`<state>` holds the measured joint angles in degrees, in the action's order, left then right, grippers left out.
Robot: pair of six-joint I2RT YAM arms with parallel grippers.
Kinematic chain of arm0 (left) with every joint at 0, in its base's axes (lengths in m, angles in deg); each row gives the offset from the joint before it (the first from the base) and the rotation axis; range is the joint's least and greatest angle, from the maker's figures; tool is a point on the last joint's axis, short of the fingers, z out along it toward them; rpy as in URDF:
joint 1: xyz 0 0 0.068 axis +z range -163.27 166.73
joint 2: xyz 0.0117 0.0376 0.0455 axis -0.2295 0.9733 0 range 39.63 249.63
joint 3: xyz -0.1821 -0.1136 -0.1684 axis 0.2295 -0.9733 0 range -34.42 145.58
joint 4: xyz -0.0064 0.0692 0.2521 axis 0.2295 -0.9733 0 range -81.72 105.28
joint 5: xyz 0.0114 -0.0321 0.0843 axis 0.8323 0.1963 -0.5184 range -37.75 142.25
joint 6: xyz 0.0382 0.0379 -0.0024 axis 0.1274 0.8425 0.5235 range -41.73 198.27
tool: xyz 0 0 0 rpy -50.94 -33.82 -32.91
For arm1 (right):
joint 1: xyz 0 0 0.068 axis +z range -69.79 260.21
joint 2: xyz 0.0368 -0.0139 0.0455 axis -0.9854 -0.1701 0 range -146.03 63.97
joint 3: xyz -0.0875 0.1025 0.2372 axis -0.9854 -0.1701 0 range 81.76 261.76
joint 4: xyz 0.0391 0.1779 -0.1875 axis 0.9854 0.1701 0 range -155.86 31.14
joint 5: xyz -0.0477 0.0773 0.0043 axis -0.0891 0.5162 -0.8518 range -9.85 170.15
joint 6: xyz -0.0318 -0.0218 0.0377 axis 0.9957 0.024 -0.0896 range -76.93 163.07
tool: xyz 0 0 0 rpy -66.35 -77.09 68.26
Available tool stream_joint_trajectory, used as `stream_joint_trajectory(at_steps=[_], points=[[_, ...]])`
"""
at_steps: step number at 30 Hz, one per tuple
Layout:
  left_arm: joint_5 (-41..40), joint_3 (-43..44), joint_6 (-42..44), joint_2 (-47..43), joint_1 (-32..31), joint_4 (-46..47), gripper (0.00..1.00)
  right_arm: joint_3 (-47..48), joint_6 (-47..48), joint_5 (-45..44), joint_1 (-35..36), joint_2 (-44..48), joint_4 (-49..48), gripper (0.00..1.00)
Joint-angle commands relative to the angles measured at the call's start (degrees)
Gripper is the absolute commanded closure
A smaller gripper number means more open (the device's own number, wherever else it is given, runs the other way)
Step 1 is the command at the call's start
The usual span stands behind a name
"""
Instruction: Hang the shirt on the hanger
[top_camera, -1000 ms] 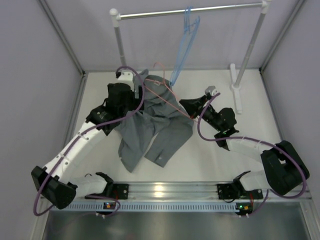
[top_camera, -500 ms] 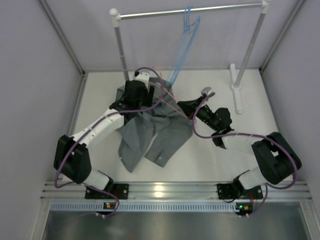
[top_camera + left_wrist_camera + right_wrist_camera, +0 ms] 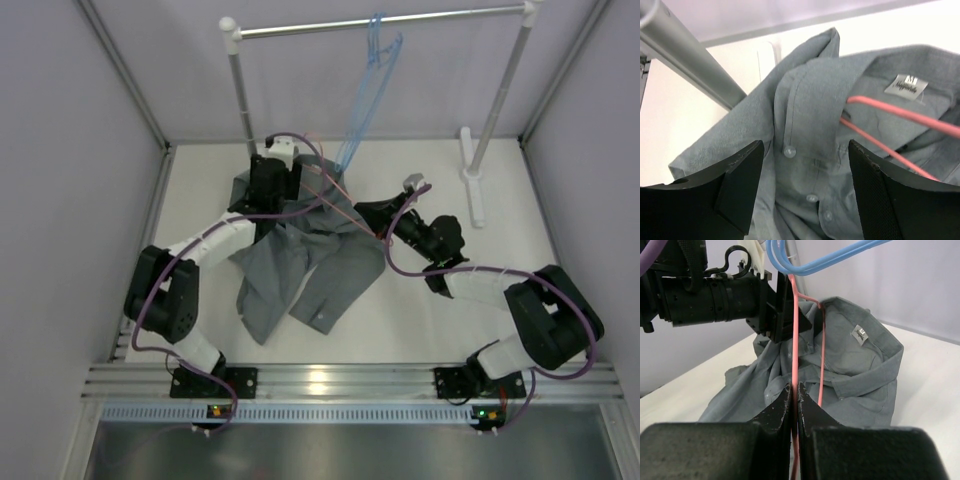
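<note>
Already done: one stretch of the thin salmon-pink wire hanger [image 3: 794,340] runs down into the neck opening of the soft grey button-up collared shirt [image 3: 300,265], just beside its small white neck label [image 3: 906,86]. I judge the threading begun and no more.
Left to do: by the look of the slack heap, neither shoulder sits on the wire. Both sides have yet to be drawn over the hanger's arms and the body let hang.
Shirt position: crumpled at mid white counter [image 3: 450,330], collar at the far end and lifted, hem trailing toward the near side.
Hanger position: upright over the collar, its top close to the light blue hangers [image 3: 365,95] on the grey metal rail [image 3: 380,22].
Right tool [image 3: 794,390]: fingers pressed together, pinching the pink wire low down.
Left tool [image 3: 805,145]: jaws spread wide over the collar's left side and button placket, gripping nothing. I cannot tell whether it touches the cloth.
Cloth: matte, finely woven, limp, folding in soft ridges, with small pale round buttons [image 3: 789,151] in a row.
Wire: slender, smooth and stiff, with rounded bends. It is likely to slip under loose fabric.
</note>
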<state>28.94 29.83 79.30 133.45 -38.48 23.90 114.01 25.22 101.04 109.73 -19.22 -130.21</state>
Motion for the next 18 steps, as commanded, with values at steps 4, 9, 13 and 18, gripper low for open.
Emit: stream_joint_trajectory(at_steps=[4, 9, 13, 18], points=[[0.37, -0.09, -0.16, 2.06, 0.43, 10.97, 0.28, 2.55, -1.31, 1.97, 0.19, 0.14, -7.1, 1.0], [-0.33, 2.11, -0.86, 5.05, 0.69, 11.42, 0.34, 2.73, -1.14, 2.06, 0.19, 0.4, -6.75, 1.0], [-0.51, 2.9, -0.77, 6.81, 1.04, 10.8, 0.43, 3.08, -0.35, 1.79, 0.1, 0.76, -5.6, 1.0], [-0.69, 2.38, -3.41, 5.41, 1.57, 10.54, 0.85, 3.61, -0.17, 1.35, 0.19, 0.32, -4.64, 1.0]])
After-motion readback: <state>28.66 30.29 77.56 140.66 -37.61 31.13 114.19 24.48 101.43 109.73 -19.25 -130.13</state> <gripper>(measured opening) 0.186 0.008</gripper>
